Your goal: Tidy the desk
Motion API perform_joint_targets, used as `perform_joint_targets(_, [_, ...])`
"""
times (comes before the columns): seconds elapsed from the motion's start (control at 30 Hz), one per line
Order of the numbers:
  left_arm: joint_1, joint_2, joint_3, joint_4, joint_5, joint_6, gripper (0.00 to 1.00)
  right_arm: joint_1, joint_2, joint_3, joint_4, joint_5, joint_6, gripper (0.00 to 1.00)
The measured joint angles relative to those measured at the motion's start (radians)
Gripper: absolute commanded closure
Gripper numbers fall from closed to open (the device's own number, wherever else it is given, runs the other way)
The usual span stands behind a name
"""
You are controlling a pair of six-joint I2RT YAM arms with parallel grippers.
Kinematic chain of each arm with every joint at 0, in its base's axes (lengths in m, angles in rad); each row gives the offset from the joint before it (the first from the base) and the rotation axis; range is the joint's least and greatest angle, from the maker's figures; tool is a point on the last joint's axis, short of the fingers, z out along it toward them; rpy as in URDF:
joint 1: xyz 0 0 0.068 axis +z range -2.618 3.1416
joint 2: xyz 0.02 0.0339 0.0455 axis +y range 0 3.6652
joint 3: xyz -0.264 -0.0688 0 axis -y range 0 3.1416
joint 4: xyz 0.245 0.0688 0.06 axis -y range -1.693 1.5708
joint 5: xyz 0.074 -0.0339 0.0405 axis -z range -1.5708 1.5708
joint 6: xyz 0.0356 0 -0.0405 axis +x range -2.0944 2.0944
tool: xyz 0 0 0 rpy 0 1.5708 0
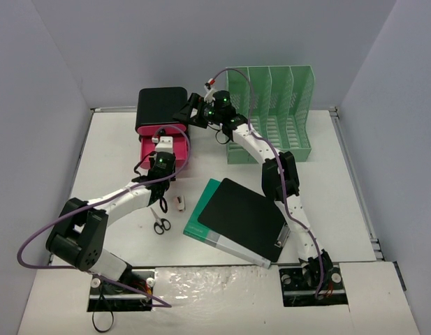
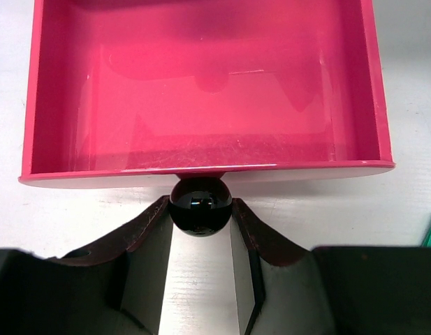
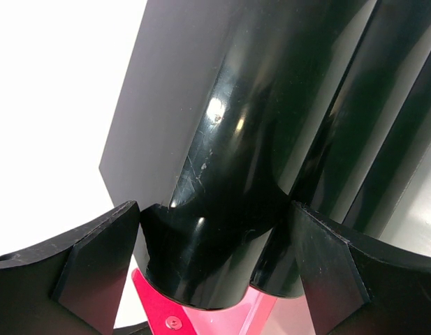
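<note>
The desk, a matte white tabletop walled in pale grey, lies beneath both arms. At its far left a glossy pink plastic drawer sits pulled out. The left gripper pinches its round black knob, probably to slide it. The right gripper sits wide open around the glossy black drawer casing, seemingly bracing it.

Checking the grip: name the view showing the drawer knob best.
Left wrist: the knob sits centred, pinched by the left tool. Top view hides it under that arm; right wrist shows the black case instead.
</note>
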Motion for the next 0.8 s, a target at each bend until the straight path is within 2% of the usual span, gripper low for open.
perform_joint_targets(0.1, [-0.001, 0.0, 0.0, -0.004, -0.009, -0.008, 0.77, 0.001, 0.0, 0.0, 0.0, 0.0, 0.0, 0.18])
perform_joint_targets(0.17, [-0.002, 0.0, 0.0, -0.007, -0.013, -0.011, 0.73, 0.001, 0.0, 0.0, 0.0, 0.0, -0.001, 0.18])
perform_joint_targets(0.23, [-0.003, 0.0, 0.0, -0.01, -0.016, -0.012, 0.62, 0.002, 0.0, 0.0, 0.0, 0.0, -0.001, 0.18])
perform_joint_targets(0.43, [-0.006, -0.002, 0.005, -0.019, -0.049, -0.011, 0.41, 0.002, 0.0, 0.0, 0.001, 0.001, -0.002, 0.18])
perform_joint_targets(0.8, [-0.006, -0.008, 0.022, -0.035, -0.07, -0.002, 0.39, 0.002, -0.002, -0.006, 0.008, 0.001, -0.006, 0.17])
